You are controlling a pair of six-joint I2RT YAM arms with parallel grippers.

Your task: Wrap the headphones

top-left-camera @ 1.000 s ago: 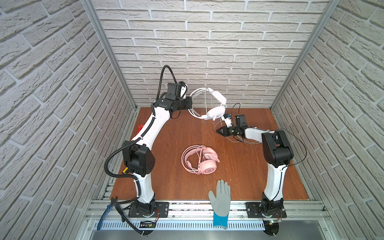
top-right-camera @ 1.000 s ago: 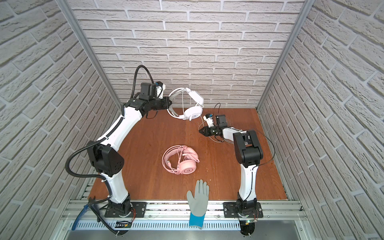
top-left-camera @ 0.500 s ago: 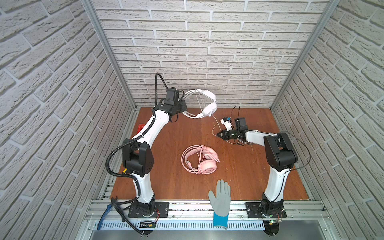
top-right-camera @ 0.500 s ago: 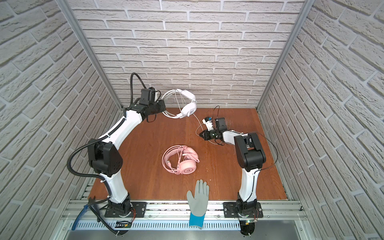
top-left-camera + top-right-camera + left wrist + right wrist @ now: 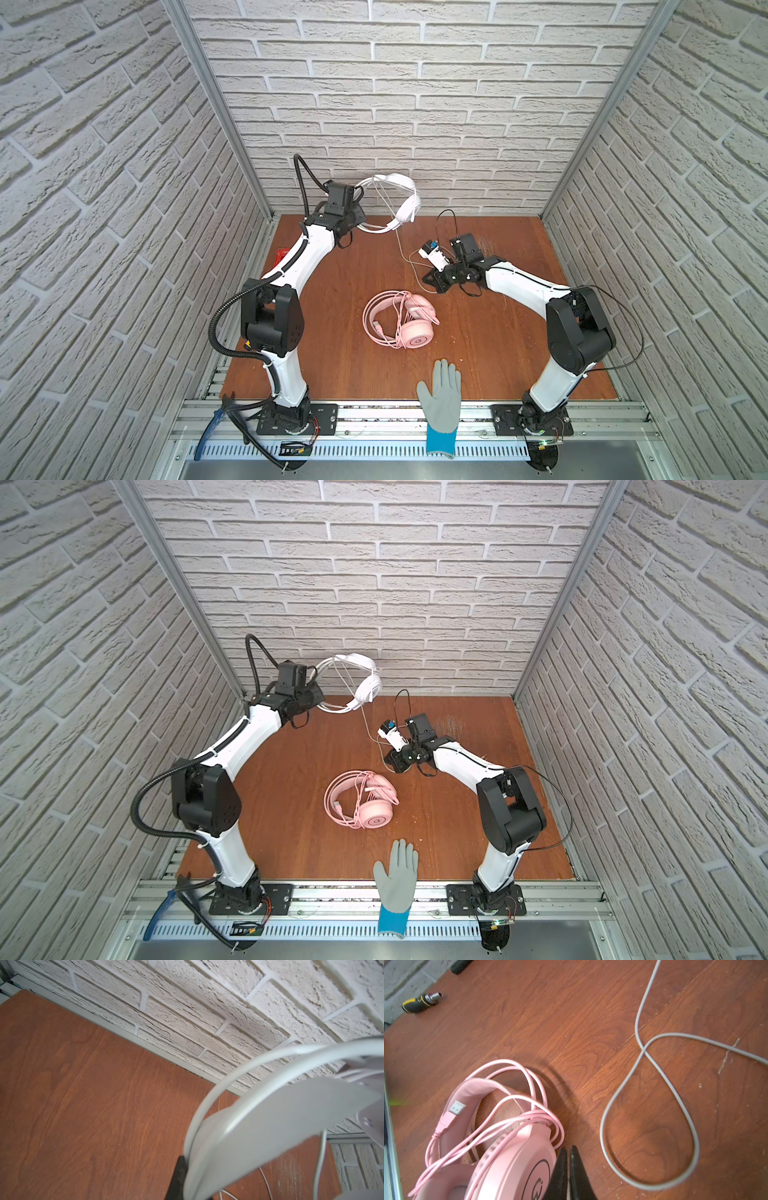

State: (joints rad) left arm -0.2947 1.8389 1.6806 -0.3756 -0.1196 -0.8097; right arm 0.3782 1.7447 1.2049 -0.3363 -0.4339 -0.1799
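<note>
Compared with a second ago, the left pincer (image 5: 360,223) has carried the white headset (image 5: 406,203) a little leftward. It stays clamped on it, high by the far wall. The right pincer (image 5: 568,1151) has come together, empty, beside the white cable (image 5: 635,1026) on the desk (image 5: 332,357). Two headsets: the pink headset (image 5: 415,332) lies mid-desk.

The lying headset (image 5: 417,334) rests mid-tabletop (image 5: 332,332), with a glove (image 5: 444,395) at the near edge. The raised headset (image 5: 409,205) hangs above the far middle, its cable (image 5: 601,1132) looping on the tabletop farther right.
</note>
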